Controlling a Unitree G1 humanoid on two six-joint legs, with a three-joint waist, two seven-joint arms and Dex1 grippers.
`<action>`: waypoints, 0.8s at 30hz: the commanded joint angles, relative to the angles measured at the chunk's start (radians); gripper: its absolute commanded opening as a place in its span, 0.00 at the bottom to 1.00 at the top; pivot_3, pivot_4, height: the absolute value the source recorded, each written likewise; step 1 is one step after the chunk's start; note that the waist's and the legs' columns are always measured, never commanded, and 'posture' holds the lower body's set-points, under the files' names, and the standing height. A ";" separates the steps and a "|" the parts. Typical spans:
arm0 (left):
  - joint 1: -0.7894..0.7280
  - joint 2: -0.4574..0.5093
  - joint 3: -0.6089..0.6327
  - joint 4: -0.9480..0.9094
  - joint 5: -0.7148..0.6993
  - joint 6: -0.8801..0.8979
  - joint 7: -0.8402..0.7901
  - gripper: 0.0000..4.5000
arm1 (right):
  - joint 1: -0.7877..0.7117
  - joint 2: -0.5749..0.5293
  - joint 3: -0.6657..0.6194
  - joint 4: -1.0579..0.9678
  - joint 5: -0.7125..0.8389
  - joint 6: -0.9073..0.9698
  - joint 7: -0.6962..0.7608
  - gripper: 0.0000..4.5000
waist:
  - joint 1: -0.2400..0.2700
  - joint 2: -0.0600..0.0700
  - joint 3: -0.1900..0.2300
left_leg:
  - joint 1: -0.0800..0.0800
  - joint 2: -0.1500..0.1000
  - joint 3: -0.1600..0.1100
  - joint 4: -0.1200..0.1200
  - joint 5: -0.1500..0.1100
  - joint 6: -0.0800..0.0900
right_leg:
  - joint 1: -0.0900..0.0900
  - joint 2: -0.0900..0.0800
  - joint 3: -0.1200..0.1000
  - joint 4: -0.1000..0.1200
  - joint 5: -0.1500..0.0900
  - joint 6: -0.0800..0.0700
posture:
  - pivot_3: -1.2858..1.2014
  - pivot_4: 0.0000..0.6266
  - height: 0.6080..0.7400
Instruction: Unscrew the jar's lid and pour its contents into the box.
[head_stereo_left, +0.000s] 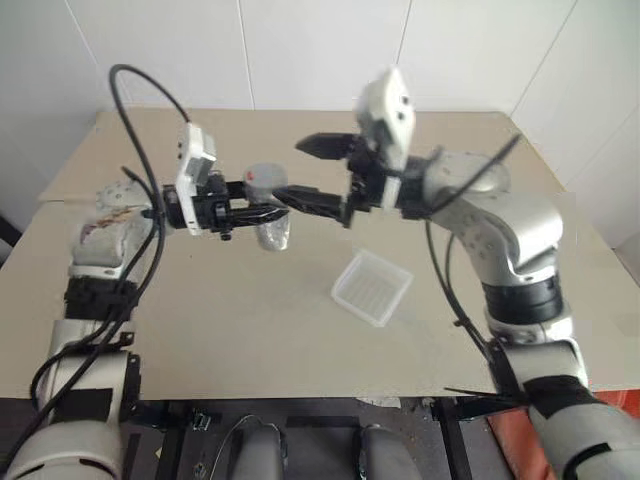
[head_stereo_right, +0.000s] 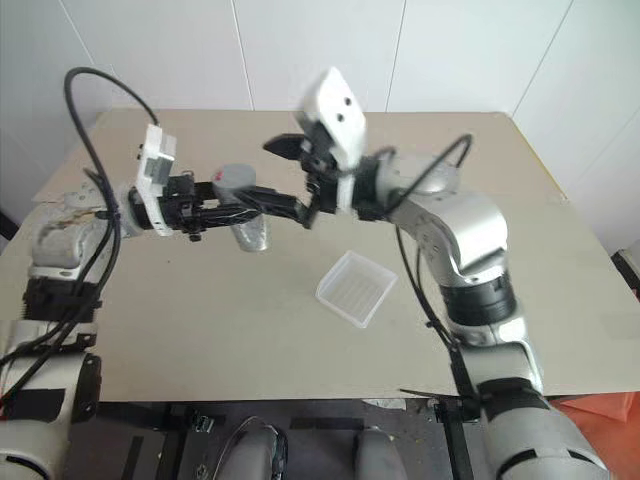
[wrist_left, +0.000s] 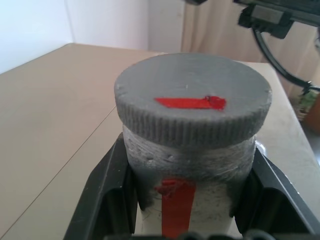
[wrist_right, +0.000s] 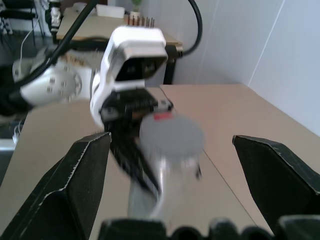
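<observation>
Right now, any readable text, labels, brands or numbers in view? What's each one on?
No readable text, brand or number anywhere.
Lid: a plain red strip on top, a mark, no letters.
Jar: a red strip down its side, also no letters. It sits in the left gripper.
Box: no print visible.
Right gripper: no markings visible.

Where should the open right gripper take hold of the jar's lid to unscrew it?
Grip the lid by its ribbed rim, coming straight onto its flat top along the jar's axis. The left gripper clamps the jar lower down, leaving the rim free.
</observation>
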 joint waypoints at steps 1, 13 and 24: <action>-0.041 -0.023 -0.001 0.030 0.012 -0.064 -0.035 0.45 | -0.044 0.028 0.015 0.021 -0.031 0.050 -0.053 1.00 | -0.001 0.000 0.000 | -0.001 0.000 0.000 0.000 0.000 0.000 | -0.001 0.000 0.000 0.000 0.000 0.000 | 0.52 0.24 1.00; -0.063 -0.038 0.005 0.053 0.020 -0.105 -0.076 0.45 | -0.051 0.052 0.029 0.071 -0.073 0.046 -0.027 1.00 | -0.005 0.000 0.000 | -0.002 0.000 0.000 0.000 0.000 0.000 | -0.002 0.000 0.000 0.000 0.000 0.000 | 0.52 0.24 1.00; -0.034 -0.023 -0.011 0.030 0.020 -0.109 -0.111 0.45 | -0.051 0.061 0.002 0.073 -0.060 -0.015 0.039 0.61 | -0.005 0.000 0.000 | -0.002 0.000 0.000 0.000 0.000 0.000 | -0.002 0.000 0.000 0.000 0.000 0.000 | 0.52 0.24 1.00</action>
